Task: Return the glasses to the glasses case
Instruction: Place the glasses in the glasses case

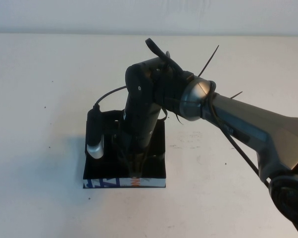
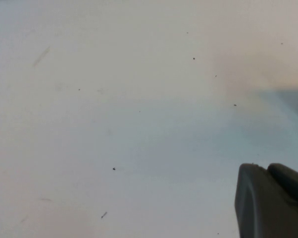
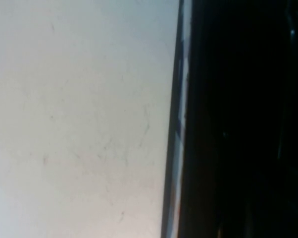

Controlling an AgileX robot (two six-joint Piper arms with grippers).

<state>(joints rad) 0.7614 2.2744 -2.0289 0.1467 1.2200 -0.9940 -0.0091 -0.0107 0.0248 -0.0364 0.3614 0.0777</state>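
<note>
The glasses case (image 1: 156, 166) is a black box lying open on the white table, with its blue, white and orange printed strip (image 1: 107, 182) facing me. My right gripper (image 1: 135, 169) reaches straight down into the case from above, and its tip is lost in the black lining. The right wrist view shows bare table, the case's edge strip (image 3: 180, 124) and its dark inside (image 3: 238, 124). The glasses are hidden. My left gripper (image 2: 265, 167) is out of the high view. It hovers shut and empty over bare table.
The right arm (image 1: 248, 129) crosses from the right edge to the case, with loose cables (image 1: 208, 59) sticking up from its wrist. A dark wrist camera with a silver end (image 1: 95, 146) hangs over the case's left part. White table (image 1: 40, 99) surrounds the case.
</note>
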